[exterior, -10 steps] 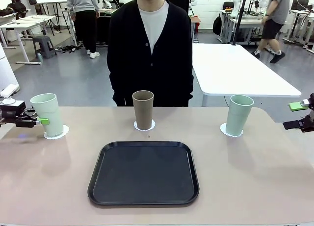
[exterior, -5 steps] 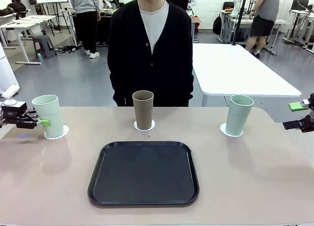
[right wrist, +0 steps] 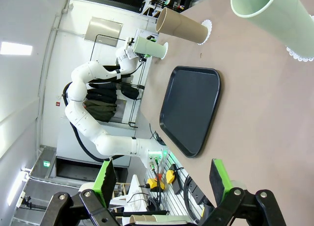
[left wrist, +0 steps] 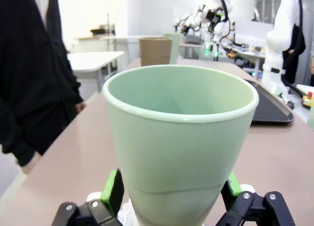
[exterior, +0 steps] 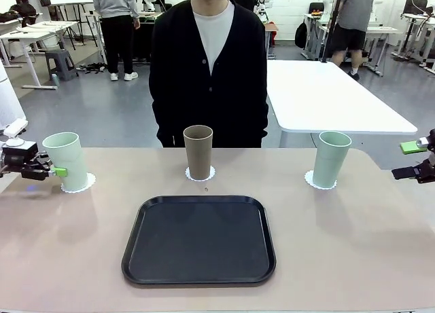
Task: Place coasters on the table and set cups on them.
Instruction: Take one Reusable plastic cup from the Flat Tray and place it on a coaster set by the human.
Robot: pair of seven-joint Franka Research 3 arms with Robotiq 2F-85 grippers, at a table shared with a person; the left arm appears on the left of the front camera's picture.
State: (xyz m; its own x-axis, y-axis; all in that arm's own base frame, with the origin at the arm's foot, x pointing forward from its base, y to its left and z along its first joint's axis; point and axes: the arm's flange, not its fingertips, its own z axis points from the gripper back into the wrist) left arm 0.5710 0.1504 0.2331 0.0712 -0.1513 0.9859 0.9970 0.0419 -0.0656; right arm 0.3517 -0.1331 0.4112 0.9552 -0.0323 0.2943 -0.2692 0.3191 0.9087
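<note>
fingers (right wrist: 108, 179) spread wide, empty; mint cup (right wrist: 267, 15) on coaster (right wrist: 300, 53); black tray (right wrist: 191, 111) beyond.

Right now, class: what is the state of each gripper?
Left gripper: fingers either side of the mint cup on its coaster; whether it grips cannot be told.
Right gripper: open, holding nothing.
</note>
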